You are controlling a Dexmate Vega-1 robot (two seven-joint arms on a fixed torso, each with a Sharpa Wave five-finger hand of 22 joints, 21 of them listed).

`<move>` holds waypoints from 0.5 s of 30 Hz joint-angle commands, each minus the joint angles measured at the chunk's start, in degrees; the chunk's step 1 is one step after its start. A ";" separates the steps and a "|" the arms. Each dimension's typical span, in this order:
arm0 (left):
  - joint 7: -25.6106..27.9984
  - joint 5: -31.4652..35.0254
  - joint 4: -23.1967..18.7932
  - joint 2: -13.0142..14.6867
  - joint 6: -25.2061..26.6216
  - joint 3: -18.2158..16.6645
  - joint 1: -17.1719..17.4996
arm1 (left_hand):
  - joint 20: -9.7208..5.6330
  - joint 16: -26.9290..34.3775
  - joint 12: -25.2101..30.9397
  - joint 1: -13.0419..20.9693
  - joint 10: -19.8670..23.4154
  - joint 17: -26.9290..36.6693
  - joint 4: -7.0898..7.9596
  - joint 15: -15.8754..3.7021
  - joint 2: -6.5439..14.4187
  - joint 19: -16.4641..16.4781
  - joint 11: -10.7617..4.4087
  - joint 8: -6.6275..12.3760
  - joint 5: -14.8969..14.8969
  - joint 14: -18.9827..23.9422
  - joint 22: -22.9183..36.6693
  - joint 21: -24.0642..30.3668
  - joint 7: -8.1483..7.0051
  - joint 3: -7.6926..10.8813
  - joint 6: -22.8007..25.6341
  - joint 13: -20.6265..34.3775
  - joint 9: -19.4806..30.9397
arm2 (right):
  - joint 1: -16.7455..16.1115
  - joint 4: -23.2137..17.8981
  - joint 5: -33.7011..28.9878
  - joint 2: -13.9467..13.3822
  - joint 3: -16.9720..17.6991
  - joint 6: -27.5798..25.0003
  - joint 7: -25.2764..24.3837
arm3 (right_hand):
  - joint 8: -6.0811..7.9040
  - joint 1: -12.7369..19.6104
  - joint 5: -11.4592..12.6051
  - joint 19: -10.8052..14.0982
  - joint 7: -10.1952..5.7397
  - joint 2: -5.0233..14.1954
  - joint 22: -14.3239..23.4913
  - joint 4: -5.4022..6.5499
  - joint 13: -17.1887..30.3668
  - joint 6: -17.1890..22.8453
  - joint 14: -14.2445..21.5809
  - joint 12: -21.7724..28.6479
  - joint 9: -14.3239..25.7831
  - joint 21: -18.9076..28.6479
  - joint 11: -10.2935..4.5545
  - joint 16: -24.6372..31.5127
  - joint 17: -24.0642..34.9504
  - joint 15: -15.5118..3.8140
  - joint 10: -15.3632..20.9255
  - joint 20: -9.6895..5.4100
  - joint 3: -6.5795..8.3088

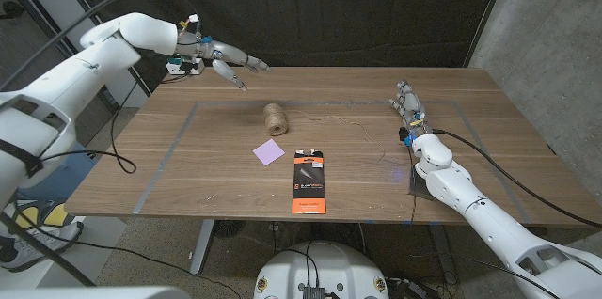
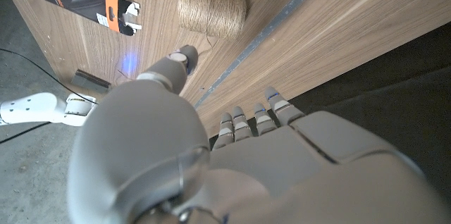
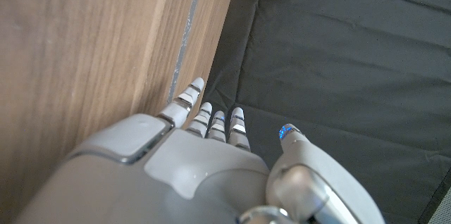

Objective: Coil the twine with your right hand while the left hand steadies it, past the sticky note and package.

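Left hand (image 1: 229, 60) hovered open, empty, above the table's (image 1: 489, 139) far left. Right hand (image 1: 410, 106) stood open at right, empty. Twine spool (image 1: 275, 118) lay mid-table, sticky note (image 1: 268, 151) and package (image 1: 308, 181) nearer.

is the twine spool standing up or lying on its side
On its side. In the head view the twine spool lies lengthwise on the table, with a loose strand trailing toward the right hand.

obstacles: sticky note (image 1: 268, 151) + package (image 1: 308, 181) nr twine (image 1: 274, 118) | far side open
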 commanded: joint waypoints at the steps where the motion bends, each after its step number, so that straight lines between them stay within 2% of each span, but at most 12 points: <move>1: 0.32 5.46 0.57 -1.31 -3.65 2.58 -3.41 | 0.02 -0.09 0.08 1.23 -0.11 0.27 -0.08 0.16 0.35 -0.27 -0.36 0.33 -0.35 -0.30 0.07 -0.11 0.09 -0.26 0.11 0.28 0.15 | -0.11 0.59 0.26 0.61 0.25 0.23 -0.65 | -0.15 0.48 -0.35 -0.29 -0.11 -0.03 0.09 -0.06 0.31 -0.53 -0.70 0.00 0.27 0.13 0.05 -0.05 0.12 0.07 -0.79 -0.27 0.39; 15: 4.23 12.49 4.81 -3.87 -11.59 5.40 -6.93 | 0.19 -0.19 -0.21 3.07 -2.70 0.46 0.06 0.62 0.75 -0.92 1.09 -0.35 -0.83 -1.03 0.11 -0.26 1.21 -0.89 -2.32 1.08 0.50 | -0.73 0.59 0.69 0.88 0.71 0.09 -1.72 | -0.14 0.39 -0.49 -0.59 0.02 0.02 0.10 -0.03 0.34 -1.28 -1.25 0.01 0.29 0.14 0.55 -0.04 0.20 0.36 -1.67 -0.17 0.60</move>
